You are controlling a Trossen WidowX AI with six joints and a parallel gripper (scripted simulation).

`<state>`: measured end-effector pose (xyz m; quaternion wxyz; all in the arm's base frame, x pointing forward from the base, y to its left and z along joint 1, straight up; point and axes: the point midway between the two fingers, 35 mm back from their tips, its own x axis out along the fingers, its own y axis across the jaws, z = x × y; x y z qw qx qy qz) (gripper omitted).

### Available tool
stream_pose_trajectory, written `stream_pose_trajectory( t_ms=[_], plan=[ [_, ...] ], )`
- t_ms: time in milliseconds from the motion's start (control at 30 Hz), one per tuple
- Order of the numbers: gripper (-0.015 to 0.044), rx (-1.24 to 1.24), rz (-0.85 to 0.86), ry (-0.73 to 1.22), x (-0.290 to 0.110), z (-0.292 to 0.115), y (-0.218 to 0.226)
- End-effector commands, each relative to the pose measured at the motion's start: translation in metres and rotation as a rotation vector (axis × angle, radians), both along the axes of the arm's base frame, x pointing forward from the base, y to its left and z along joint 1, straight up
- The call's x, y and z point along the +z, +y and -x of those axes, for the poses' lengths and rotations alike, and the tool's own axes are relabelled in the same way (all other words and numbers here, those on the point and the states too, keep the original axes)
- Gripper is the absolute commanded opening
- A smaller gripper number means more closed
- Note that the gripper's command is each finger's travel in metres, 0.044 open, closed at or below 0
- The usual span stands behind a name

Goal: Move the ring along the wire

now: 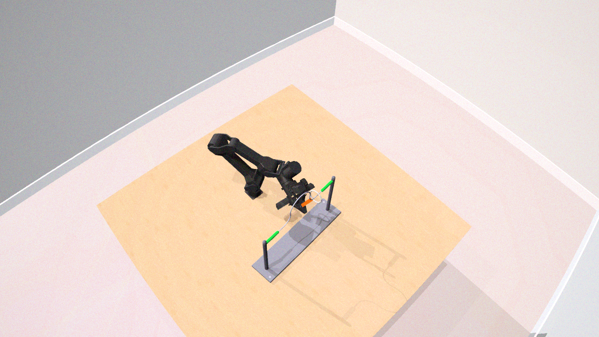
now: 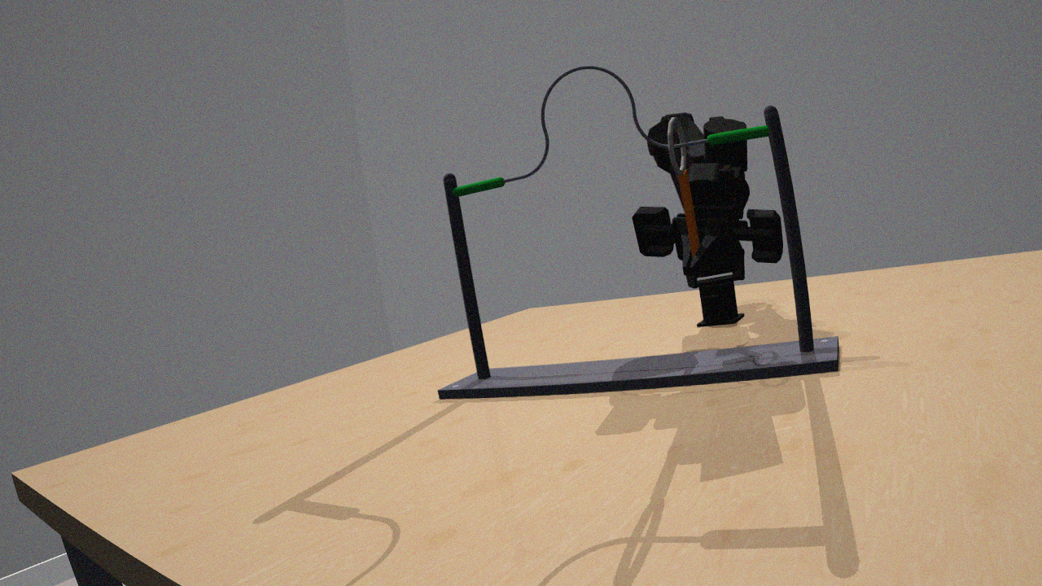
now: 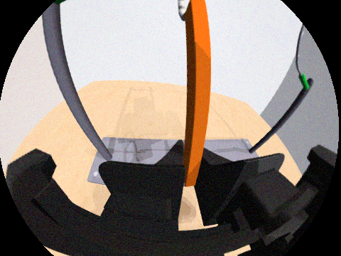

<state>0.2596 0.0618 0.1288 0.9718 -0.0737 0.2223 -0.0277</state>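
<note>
My gripper [image 1: 302, 201] [image 2: 693, 244] [image 3: 183, 144] is shut on the lower end of the orange handle [image 1: 307, 201] [image 2: 688, 207] [image 3: 197, 85], which stands nearly upright. The ring [image 1: 310, 196] [image 2: 672, 143] on top of the handle encircles the thin grey wire [image 2: 583, 70], just short of the green part [image 1: 324, 186] [image 2: 737, 134] by the right post [image 1: 330, 193] [image 2: 790, 233] [image 3: 67, 81]. I cannot tell whether the ring touches the wire. The other green part [image 1: 273, 236] [image 2: 479, 186] [image 3: 305, 82] sits by the far post [image 1: 265, 254] [image 2: 466, 277].
Both posts stand on a flat grey base plate [image 1: 288, 251] [image 2: 583, 375] on the wooden table [image 1: 188, 217] [image 2: 910, 408]. The grey wire rises in a tall hump between the posts. The arm's base stands behind the plate.
</note>
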Motion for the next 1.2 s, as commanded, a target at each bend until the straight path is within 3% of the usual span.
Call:
stream_pose_trajectory(
  t_ms=[0, 1167],
  plan=[
    [-0.0150, -0.004, -0.051, 0.006, 0.000, 0.000, 0.011],
    [-0.0150, -0.004, -0.115, 0.006, -0.001, 0.004, 0.055]
  ],
)
